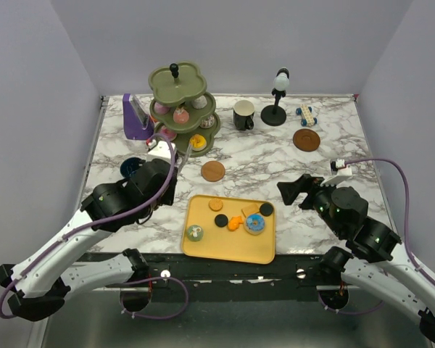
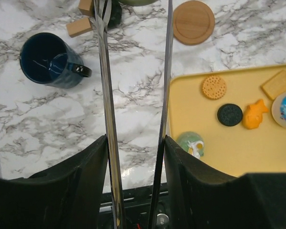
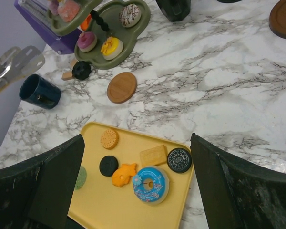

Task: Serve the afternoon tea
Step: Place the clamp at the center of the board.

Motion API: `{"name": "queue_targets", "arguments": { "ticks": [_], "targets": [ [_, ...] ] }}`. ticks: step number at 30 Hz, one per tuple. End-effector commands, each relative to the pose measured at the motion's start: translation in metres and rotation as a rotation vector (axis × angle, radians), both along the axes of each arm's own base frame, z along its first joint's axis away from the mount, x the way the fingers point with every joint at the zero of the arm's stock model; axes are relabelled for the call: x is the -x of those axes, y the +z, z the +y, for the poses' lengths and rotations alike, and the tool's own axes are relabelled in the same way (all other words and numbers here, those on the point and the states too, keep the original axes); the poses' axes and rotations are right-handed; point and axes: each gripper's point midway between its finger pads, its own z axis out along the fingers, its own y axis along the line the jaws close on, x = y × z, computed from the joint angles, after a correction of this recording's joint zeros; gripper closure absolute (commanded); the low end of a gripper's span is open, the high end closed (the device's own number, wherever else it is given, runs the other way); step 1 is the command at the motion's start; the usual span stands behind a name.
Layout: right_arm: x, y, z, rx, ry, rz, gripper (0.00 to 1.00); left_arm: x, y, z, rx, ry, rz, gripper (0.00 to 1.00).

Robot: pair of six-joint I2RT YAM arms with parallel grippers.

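The olive-green three-tier stand [image 1: 181, 109] at the back left holds several doughnuts and cupcakes. The yellow tray [image 1: 210, 248] at the front holds biscuits, an orange fish piece and a blue doughnut [image 3: 150, 184]. The dark-blue mug [image 2: 50, 60] stands left of the tray. The black cream-lined mug [image 1: 243, 114] stands at the back. One brown coaster [image 1: 213, 171] lies above the tray, another [image 1: 307, 139] at the right. My left gripper [image 2: 136, 138] holds metal tongs [image 2: 107, 95], left of the tray. My right gripper [image 3: 137, 136] is open and empty raised to the right of the tray.
A purple wedge holder [image 1: 136, 117] stands left of the stand. A black stand with a white ball top [image 1: 278, 98] and a small blue-and-white toy [image 1: 304, 112] are at the back right. Wooden blocks [image 2: 78, 27] and a black round piece [image 3: 81, 70] lie by the stand's foot.
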Motion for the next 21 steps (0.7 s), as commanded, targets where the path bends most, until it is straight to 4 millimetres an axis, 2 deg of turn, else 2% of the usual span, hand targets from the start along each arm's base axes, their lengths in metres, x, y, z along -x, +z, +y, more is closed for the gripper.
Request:
{"name": "queue_targets", "arguments": {
  "ticks": [1, 7, 14, 18, 21],
  "targets": [
    [-0.004, -0.006, -0.001, 0.029, -0.02, 0.01, 0.0, 0.021, -0.011, -0.004, 0.068, 0.013, 0.009, 0.45],
    [-0.006, -0.01, 0.001, 0.048, -0.021, 0.025, 0.0, 0.041, -0.033, -0.055, 0.121, -0.175, 0.003, 0.46],
    [-0.007, -0.013, 0.0, 0.06, -0.031, 0.033, 0.0, 0.071, -0.045, -0.128, 0.183, -0.456, -0.038, 0.46],
    [-0.008, -0.014, -0.002, 0.063, -0.04, 0.035, 0.0, 0.086, -0.053, -0.154, 0.177, -0.572, -0.031, 0.46],
    [-0.008, -0.015, -0.002, 0.067, -0.044, 0.038, 0.0, 0.096, -0.061, -0.167, 0.153, -0.628, -0.021, 0.46]
  ]
}}
